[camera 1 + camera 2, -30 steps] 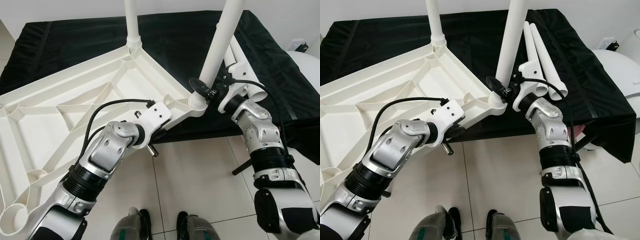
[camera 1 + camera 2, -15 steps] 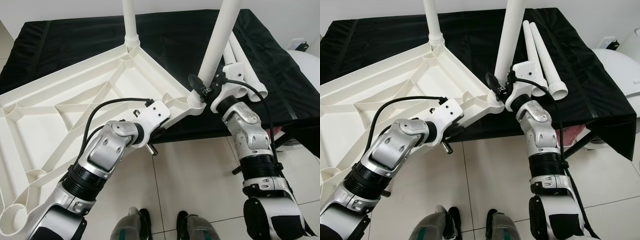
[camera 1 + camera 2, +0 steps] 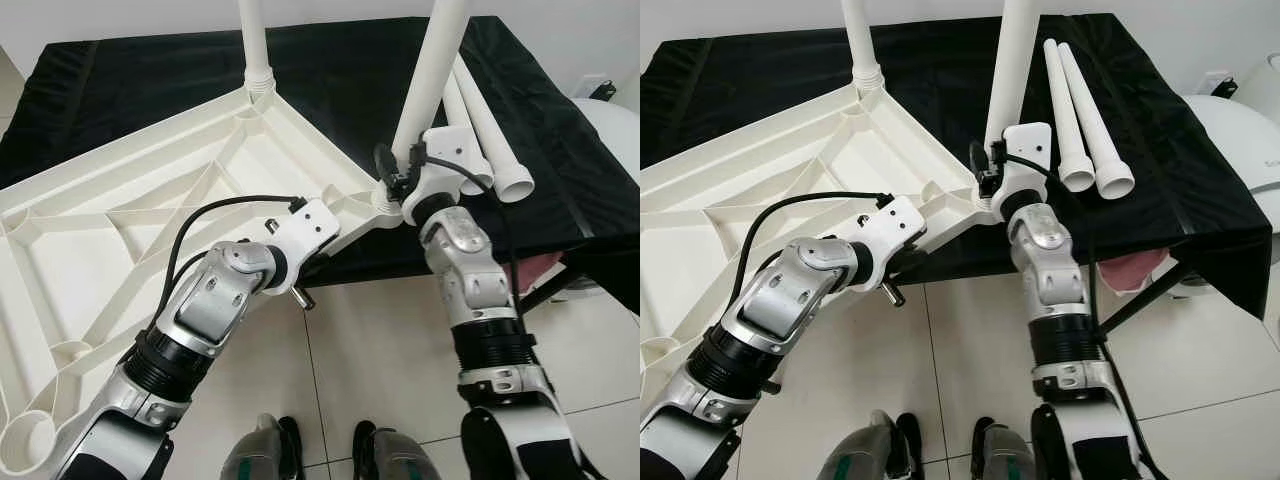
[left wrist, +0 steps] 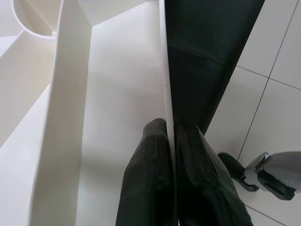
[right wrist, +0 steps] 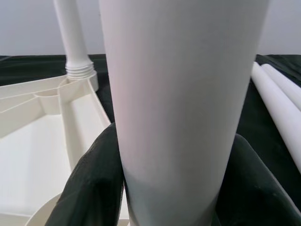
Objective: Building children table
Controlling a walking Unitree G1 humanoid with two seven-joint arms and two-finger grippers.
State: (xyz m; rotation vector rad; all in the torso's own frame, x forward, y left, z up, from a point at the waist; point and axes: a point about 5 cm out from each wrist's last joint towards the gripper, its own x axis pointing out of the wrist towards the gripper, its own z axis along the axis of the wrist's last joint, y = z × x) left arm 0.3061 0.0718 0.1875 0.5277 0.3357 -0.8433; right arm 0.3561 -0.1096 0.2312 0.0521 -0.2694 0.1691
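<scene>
Upturned white tabletop (image 3: pixel 150 190) lies rib-side up, partly on the black-draped surface (image 3: pixel 330 70), its near corner overhanging the tiled floor (image 3: pixel 380 340). Two white legs stand upright in corner sockets: far leg (image 3: pixel 254 40), near leg (image 3: pixel 432 60). Two spare legs (image 3: pixel 1080 110) lie side by side on the cloth, just right of the near leg.

Head views hide the fingers behind the wrists; wrist views resolve them. Left gripper (image 4: pixel 171 174): fingers pinched narrow on the tabletop's thin edge rim, one pad on each face. Right gripper (image 5: pixel 169 188): fingers spread wide around the near leg's base, clamped on either side just above its socket.
</scene>
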